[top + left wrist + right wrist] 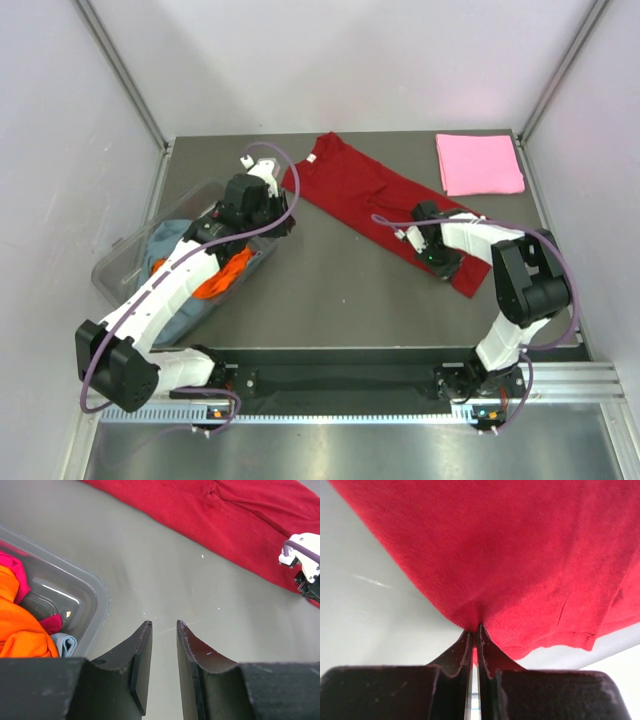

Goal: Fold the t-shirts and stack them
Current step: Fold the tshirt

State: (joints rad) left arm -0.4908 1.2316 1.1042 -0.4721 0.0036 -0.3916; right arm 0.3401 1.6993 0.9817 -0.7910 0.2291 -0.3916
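A dark red t-shirt (365, 195) lies in a long diagonal strip on the grey table, its neck at the far end. My right gripper (437, 262) is shut on the shirt's near side edge (520, 555), close to the bottom hem; the cloth puckers between the fingertips (475, 627). A light pink t-shirt (480, 163) lies folded at the far right corner. My left gripper (164, 624) hangs open over bare table between the tub and the red shirt (240, 515), holding nothing. Orange (20, 625), magenta (10, 565) and grey-blue (65, 642) shirts sit in the tub.
The clear plastic tub (120, 262) stands at the table's left edge, beneath my left arm. Grey walls close the table in on the left, right and far sides. The right gripper's white mount (302, 555) shows in the left wrist view.
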